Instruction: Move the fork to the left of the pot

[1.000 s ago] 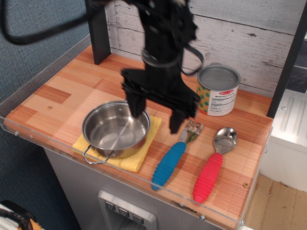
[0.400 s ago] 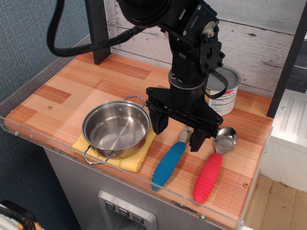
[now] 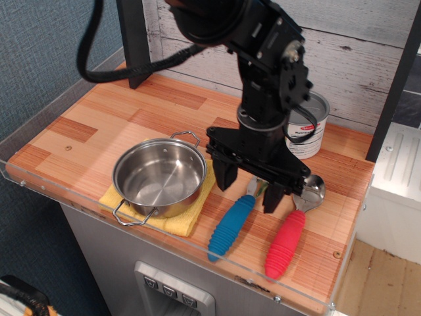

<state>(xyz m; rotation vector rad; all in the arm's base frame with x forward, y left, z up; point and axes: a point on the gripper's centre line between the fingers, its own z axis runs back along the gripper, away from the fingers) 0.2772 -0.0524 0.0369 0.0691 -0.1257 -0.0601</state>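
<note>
- Fork [image 3: 231,227] is lying on the counter [image 3: 85,125], just right of the pot [image 3: 160,176], beside a red spoon [image 3: 293,227].
- Gripper [image 3: 248,186] is hovering over the fork's tines, fingers [image 3: 225,174] spread, gripping nothing.
- Can [image 3: 308,128] is standing behind the gripper.

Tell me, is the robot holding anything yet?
No, nothing. The gripper hangs open over the top of the fork, one jaw on each side of it. The fork lies flat on the table.
</note>
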